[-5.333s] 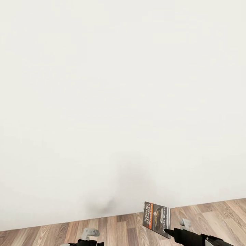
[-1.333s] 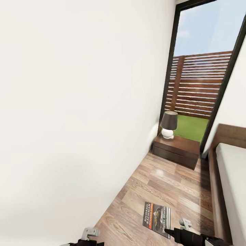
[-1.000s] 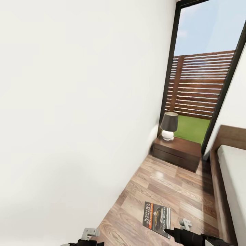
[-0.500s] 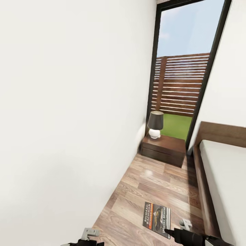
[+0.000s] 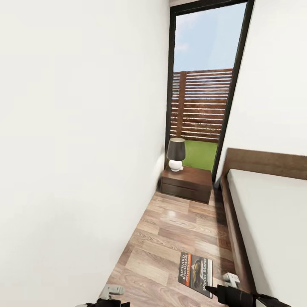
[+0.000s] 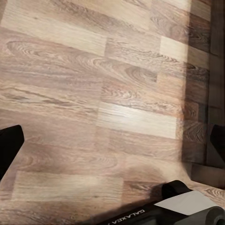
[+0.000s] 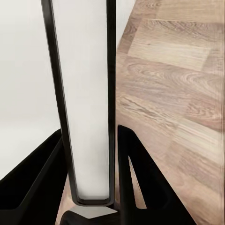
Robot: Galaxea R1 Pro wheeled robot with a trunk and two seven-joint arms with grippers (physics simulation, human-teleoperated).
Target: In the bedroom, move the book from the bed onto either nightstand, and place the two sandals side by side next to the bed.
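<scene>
Head view, room: a narrow strip of brown wood-plank floor [image 5: 179,230] runs between a white wall [image 5: 76,149] at the left and the bed [image 5: 273,213] at the right.
Head view, bed: dark brown frame and flat headboard, plain light grey mattress.
Head view, nightstand [image 5: 187,183]: low, dark brown, two drawers, standing at the far end of the floor strip, beside the head of the bed and in front of the window.
Head view, lamp [image 5: 175,154]: dark shade on a white rounded base, standing on the nightstand's left part.
Head view, window [image 5: 200,85]: tall, dark-framed, showing sky, a slatted wooden fence and grass.
Head view, book [image 5: 195,268]: held up off the floor by its lower edge at the tip of the right gripper [image 5: 209,289]; the cover faces the camera.
Head view, writing on the book: "RICHARD BACHMAN" in white, an orange stripe with lettering too small to read, and white words that look like "Wielki Mars".
Head view, left gripper [image 5: 111,291]: only a grey part shows at the bottom edge.
Left wrist view, left gripper [image 6: 112,145]: dark fingertips stand far apart at the two sides, nothing between them, plank floor beyond.
Left wrist view, writing: part of "GALAXEA" in white on a dark robot part [image 6: 173,211].
Right wrist view, right gripper [image 7: 92,140]: the two dark fingers are pressed against the book, seen edge-on as a thin pale slab with dark borders.
</scene>
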